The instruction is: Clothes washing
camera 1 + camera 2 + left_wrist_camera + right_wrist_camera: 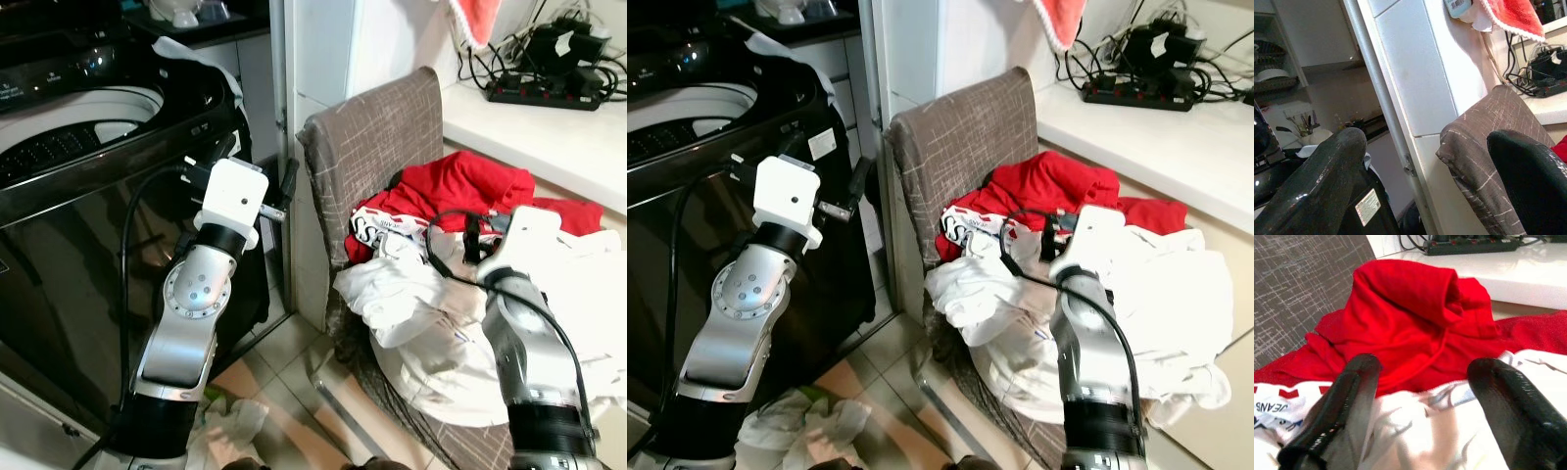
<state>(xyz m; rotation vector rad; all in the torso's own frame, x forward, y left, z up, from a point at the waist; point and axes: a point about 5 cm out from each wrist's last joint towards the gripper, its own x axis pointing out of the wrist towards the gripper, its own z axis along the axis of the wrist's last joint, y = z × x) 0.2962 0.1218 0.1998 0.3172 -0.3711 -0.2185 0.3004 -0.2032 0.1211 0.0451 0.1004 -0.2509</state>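
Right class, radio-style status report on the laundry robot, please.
Right tool open over red garment and white clothes on chair. Left tool open, raised beside washing machine. Cloth on floor.

Your robot's two silver arms

Each silver arm (pixel 191 323) carries a white wrist block (pixel 233 199), black cable loops (pixel 453 220), and glossy black fingers (pixel 1339 406).

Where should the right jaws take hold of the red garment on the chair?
Grip the raised fold at the top of the red garment, which stands up in a bunched ridge clear of the white clothes. Come from the front, over the white pile, since the right gripper already points at it, open. The chair back probably blocks other approaches.
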